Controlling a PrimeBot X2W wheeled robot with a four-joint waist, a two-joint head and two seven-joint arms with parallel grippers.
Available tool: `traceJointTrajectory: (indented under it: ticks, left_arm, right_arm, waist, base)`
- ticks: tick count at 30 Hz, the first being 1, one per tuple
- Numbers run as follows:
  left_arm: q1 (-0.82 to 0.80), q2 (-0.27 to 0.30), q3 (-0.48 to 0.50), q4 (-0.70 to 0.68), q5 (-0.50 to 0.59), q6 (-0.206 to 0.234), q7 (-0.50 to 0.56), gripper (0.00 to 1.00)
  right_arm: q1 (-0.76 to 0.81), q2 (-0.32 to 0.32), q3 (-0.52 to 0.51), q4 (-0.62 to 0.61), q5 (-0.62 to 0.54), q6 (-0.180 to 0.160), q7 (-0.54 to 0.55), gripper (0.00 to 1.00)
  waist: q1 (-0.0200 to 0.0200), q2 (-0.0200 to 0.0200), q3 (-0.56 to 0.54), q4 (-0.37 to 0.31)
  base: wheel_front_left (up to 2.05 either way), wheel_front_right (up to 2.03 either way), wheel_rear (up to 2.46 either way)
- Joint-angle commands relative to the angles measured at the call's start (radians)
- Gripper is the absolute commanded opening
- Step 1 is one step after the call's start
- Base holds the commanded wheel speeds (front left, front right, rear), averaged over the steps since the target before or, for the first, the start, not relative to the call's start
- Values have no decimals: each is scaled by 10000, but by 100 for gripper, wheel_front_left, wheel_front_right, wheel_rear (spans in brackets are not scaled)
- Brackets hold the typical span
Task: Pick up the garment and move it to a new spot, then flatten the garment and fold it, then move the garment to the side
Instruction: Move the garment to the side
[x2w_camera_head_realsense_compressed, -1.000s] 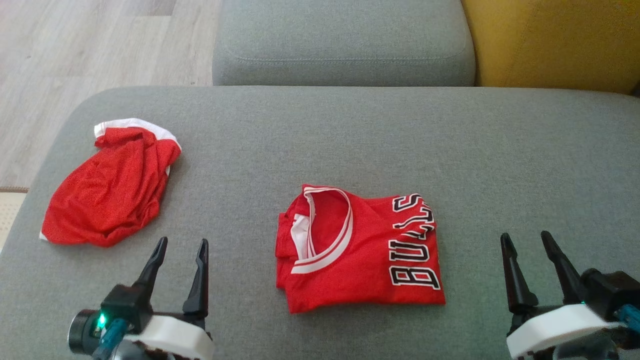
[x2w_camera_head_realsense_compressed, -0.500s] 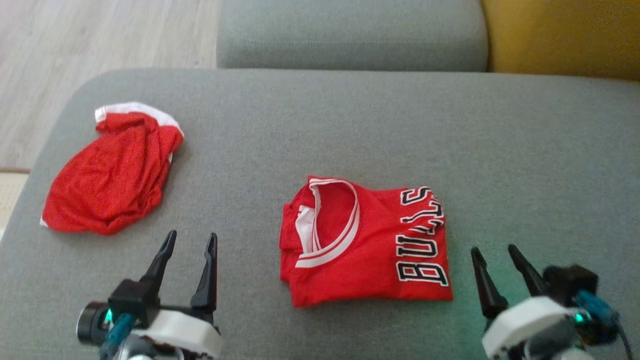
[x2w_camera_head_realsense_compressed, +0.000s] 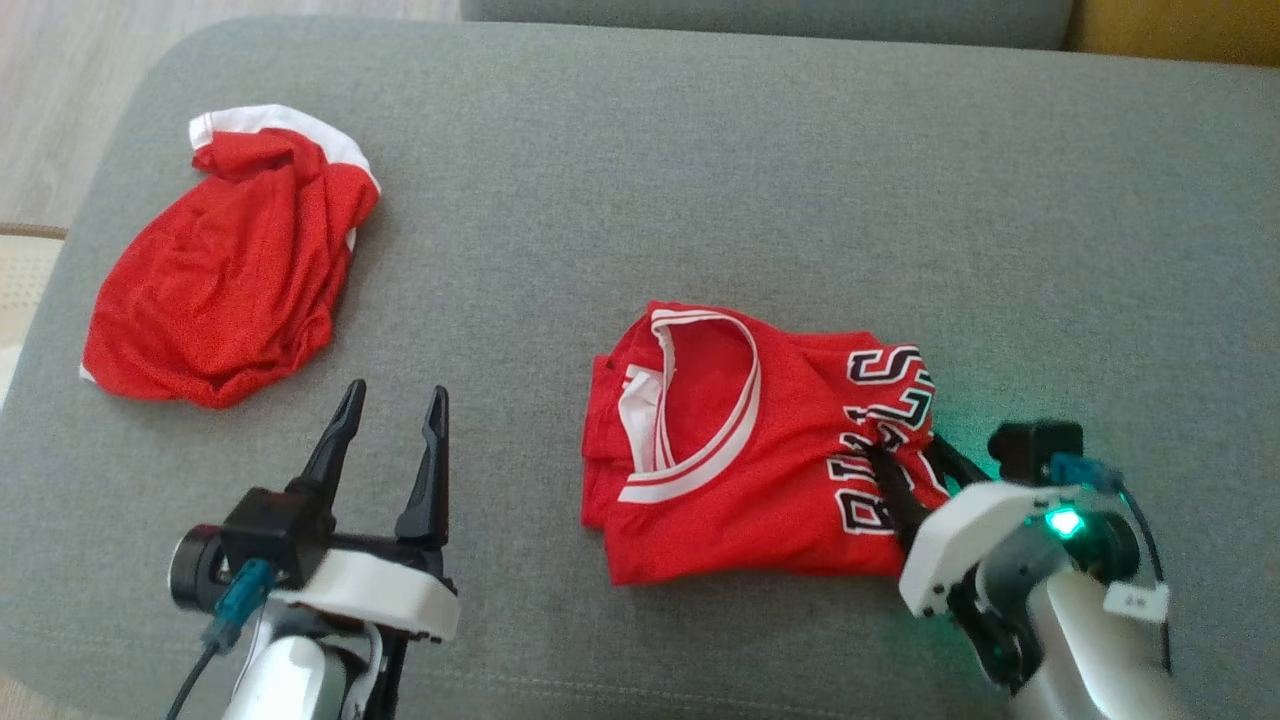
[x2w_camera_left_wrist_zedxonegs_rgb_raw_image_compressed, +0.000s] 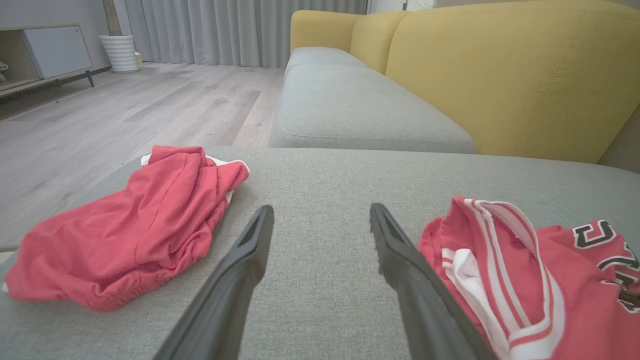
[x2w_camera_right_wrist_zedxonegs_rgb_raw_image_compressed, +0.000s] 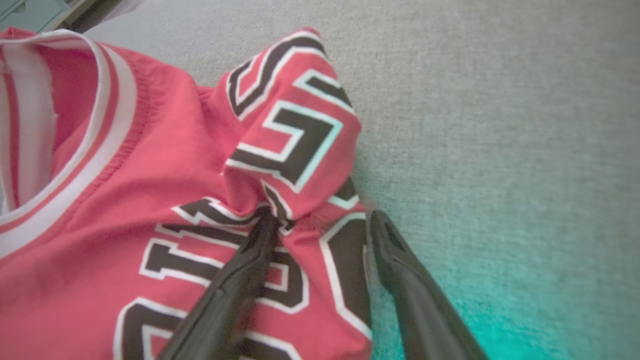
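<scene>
The head camera looks steeply down from above on the grey cushion (x2w_camera_head_realsense_compressed: 640, 150), far enough off to take in much of it, with the left gripper (x2w_camera_head_realsense_compressed: 396, 390) at the lower left of the frame and the right gripper (x2w_camera_head_realsense_compressed: 905, 447) at the lower right. The left wrist camera sits low, just above the cushion, and faces almost level along its own fingers toward the yellow sofa back (x2w_camera_left_wrist_zedxonegs_rgb_raw_image_compressed: 500, 75) and the wooden floor (x2w_camera_left_wrist_zedxonegs_rgb_raw_image_compressed: 125, 110). The right wrist camera is very near, tilted down at the lettered edge of the folded jersey (x2w_camera_right_wrist_zedxonegs_rgb_raw_image_compressed: 150, 165). All three views share that jersey; the head and left wrist views also share the crumpled red garment (x2w_camera_head_realsense_compressed: 230, 270).
</scene>
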Motion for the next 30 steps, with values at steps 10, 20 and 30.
traceJointTrajectory:
  ticks: [10,20,30]
  left_arm:
    - [-531,26,649,-466,105,-109,-133,100]
    - [-309,131,900,-785,253,-161,-134,100]
    - [-1001,262,536,-851,486,-523,-135,100]
  right_arm:
    - [-510,-197,755,-632,-52,67,167,0]
    - [-1265,-1082,945,-1534,-288,67,527,0]
    - [-3236,-2402,-966,-524,-320,67,416,0]
  waist:
    - [-1,0,197,-892]
    - [-1,0,182,-3163]
    - [-1,0,854,-3903]
  base:
    - [0,0,0]
    - [0,0,0]
    - [0,0,0]
